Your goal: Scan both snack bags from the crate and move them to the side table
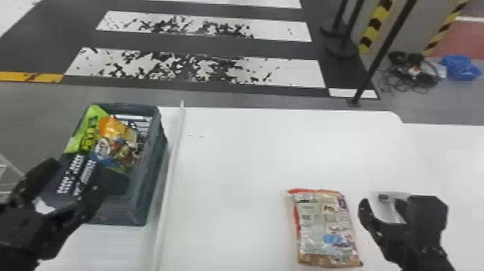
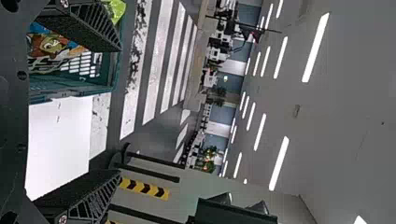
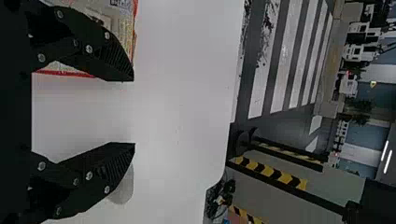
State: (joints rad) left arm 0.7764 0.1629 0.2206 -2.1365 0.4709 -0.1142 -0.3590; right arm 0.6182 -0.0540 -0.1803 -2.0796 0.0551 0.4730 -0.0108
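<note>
A dark crate (image 1: 138, 201) at the left holds a green snack bag (image 1: 83, 135) and an orange-and-blue snack bag (image 1: 117, 144). My left gripper (image 1: 81, 180) is over the crate's near part, fingers spread. In the left wrist view my left gripper (image 2: 119, 109) is open beside the crate (image 2: 70, 86). A silvery, red-edged snack bag (image 1: 324, 227) lies flat on the white table (image 1: 252, 155). Just right of it stands my right gripper (image 1: 380, 205), open. The right wrist view has my right gripper (image 3: 134, 112) with nothing between its fingers and the red-edged bag (image 3: 123, 21) behind one finger.
A raised white edge strip (image 1: 169, 180) runs between the crate and the white table. A small grey object (image 1: 389, 207) is partly behind the right gripper. Beyond the table are black posts (image 1: 383, 54) and cables (image 1: 407, 77) on the floor.
</note>
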